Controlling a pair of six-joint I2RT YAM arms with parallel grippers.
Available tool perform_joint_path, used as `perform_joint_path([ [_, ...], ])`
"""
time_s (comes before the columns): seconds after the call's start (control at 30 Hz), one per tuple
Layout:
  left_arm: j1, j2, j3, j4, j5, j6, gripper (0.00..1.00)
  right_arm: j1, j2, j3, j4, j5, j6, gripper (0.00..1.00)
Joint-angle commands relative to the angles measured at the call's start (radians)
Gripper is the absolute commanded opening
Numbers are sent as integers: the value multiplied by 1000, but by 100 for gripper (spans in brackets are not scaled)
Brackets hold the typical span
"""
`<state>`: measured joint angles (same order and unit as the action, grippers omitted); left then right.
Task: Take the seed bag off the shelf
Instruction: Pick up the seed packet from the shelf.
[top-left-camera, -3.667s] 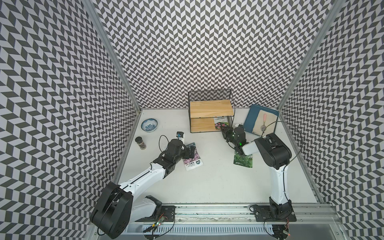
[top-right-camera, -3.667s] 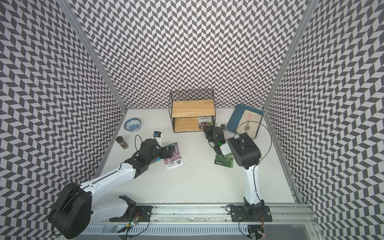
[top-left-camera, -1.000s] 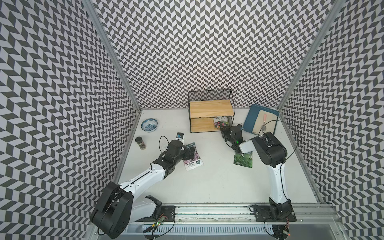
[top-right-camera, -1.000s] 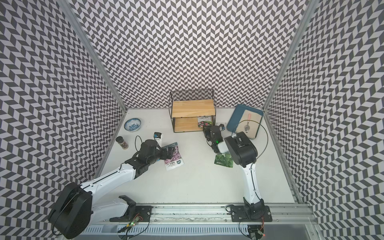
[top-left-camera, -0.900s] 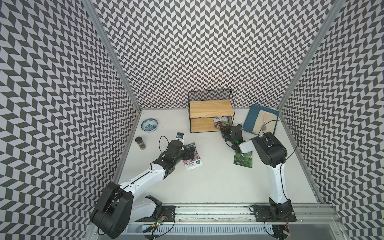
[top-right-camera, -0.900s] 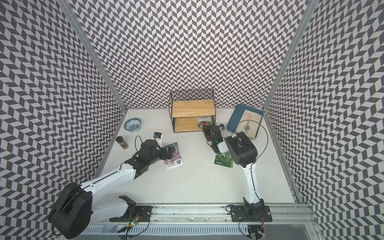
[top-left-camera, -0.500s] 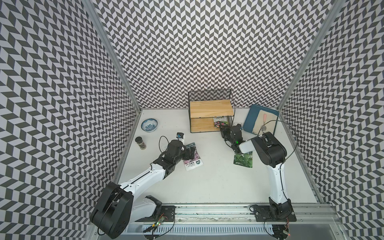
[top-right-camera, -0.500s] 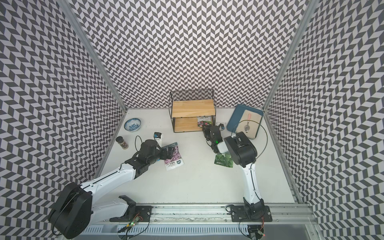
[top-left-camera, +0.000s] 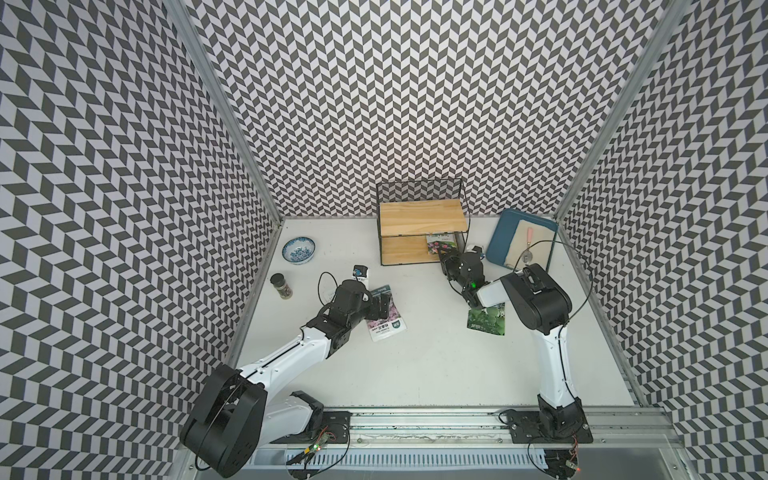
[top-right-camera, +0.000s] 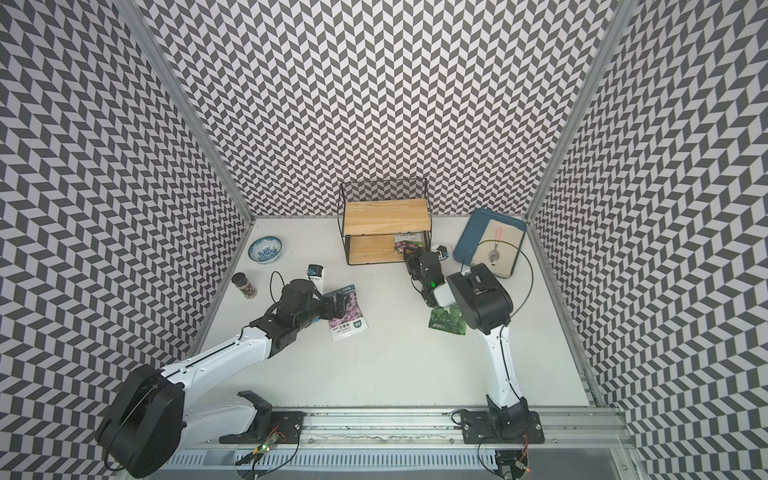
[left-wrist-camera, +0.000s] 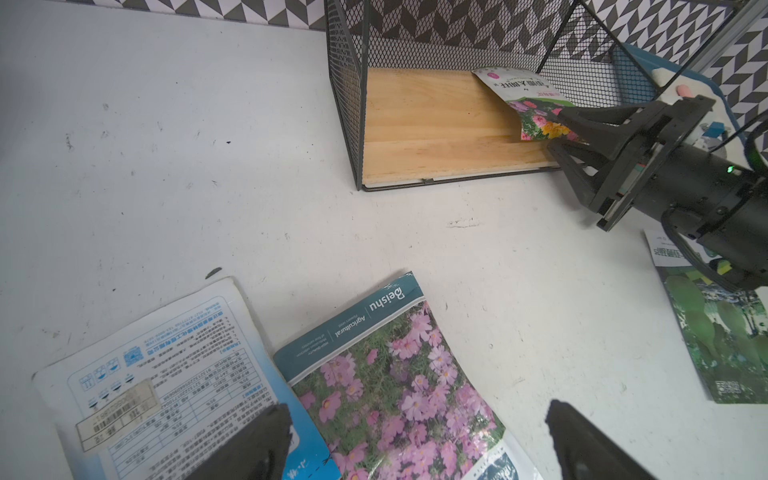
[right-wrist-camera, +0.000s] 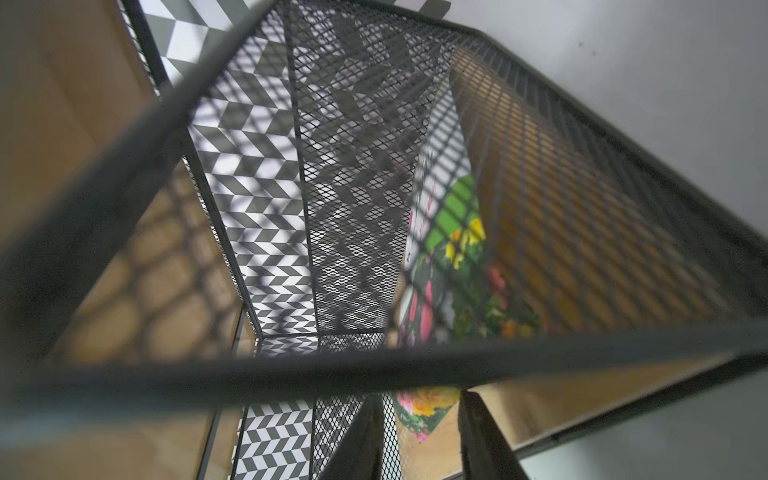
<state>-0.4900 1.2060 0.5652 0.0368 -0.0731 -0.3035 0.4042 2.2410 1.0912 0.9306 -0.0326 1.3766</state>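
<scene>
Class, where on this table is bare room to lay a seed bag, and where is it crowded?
Free: the middle, between the pink-flower packet and green packet; the front strip by the rail. Crowded: between shelf and blue tray.

A: How is the light?
B: Bright and even in both top views. The white worktop (top-left-camera: 415, 365) carries only faint, soft shadows.
A: And sharpness?
B: The left wrist view is crisp. In the right wrist view the nearest wires of the shelf (right-wrist-camera: 291, 374) smear into blur, while the mesh behind is sharp.
</scene>
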Motion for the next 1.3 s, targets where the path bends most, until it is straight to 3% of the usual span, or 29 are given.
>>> perform_joint_path([
  [0.0,4,1,-11,25,7,18,100,9,16,11,85,13,-16,25],
  [0.33,6,-1,-16,26,5,18,100,15,11,-12,165,31,-21,25],
  [0.5,5,0,-17,28,4,18,100,21,12,-37,242,51,-21,36],
  [1.27,5,-3,-20,26,4,18,100,21,57,26,242,53,-19,36],
])
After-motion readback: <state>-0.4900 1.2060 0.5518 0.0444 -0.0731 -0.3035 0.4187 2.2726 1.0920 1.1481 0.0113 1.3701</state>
